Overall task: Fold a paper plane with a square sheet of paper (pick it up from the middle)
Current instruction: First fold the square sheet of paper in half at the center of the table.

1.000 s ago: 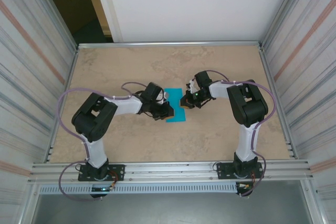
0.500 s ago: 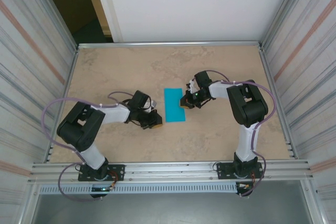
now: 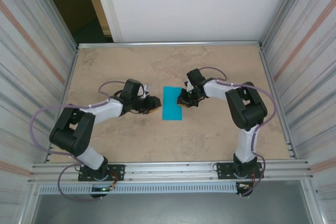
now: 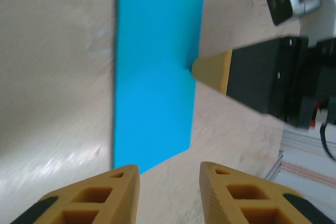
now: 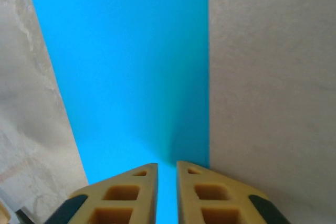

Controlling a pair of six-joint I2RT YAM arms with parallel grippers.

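Top external shows me the paper [image 3: 172,104] lying flat. My left gripper [image 4: 169,167] is spread (just beside it); right gripper [image 5: 166,165] barely parted over its edge.

My beige marbled bench [image 3: 220,135] sits between a ribbed pale wall on the left [image 3: 31,51] and another on the right [image 3: 310,40], with a white panel [image 3: 194,3] behind, a dark opening [image 3: 73,9] far left, and aluminium rails [image 3: 173,169] nearest.

Square sheet of paper [image 3: 172,103]: thin paper, matt, smooth, even turquoise.
Bench [image 3: 220,66]: stone-look beige top, mottled, dull sheen.
Left gripper [image 4: 169,176] fingers [image 4: 236,195]: ochre moulded plastic, matt, hollow cells, fine ribbing on one inner face.
Side walls [image 3: 31,51]: ribbed sheet metal, satin.
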